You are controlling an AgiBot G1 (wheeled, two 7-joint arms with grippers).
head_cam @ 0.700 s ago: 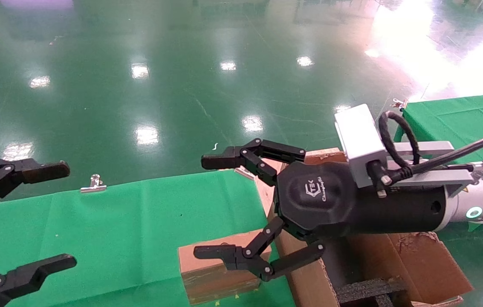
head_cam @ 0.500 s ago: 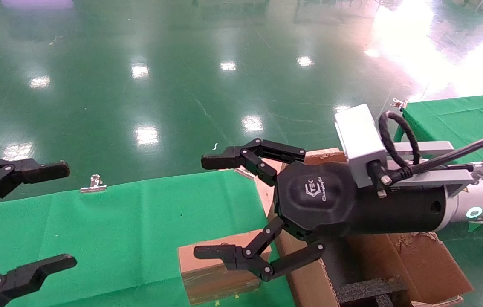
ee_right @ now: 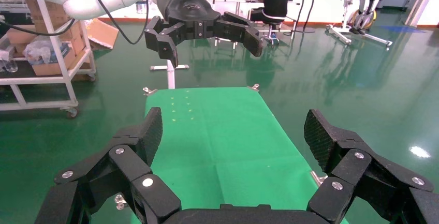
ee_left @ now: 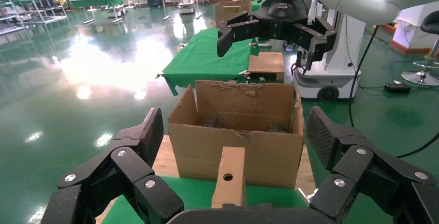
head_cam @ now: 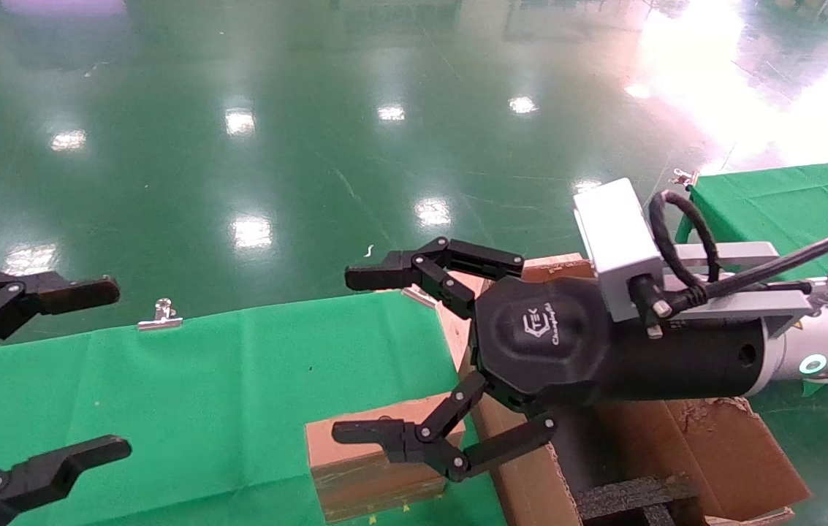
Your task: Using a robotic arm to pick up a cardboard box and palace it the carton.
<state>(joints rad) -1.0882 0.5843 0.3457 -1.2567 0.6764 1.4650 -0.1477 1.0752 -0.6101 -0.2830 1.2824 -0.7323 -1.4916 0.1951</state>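
While the right gripper [head_cam: 362, 356] hovers spread wide, empty.
Below it the cardboard box [head_cam: 370, 471] sits at the green table's [head_cam: 187, 394] edge beside the carton [head_cam: 720, 453]; left gripper [head_cam: 85, 369] open, idle.

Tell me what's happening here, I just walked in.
A two-armed robot is set to move a small cardboard box from a green-covered table into the large carton beside it. The right gripper hovers open above the box, not touching it. The left gripper waits open at the table's far end. Nothing is held.
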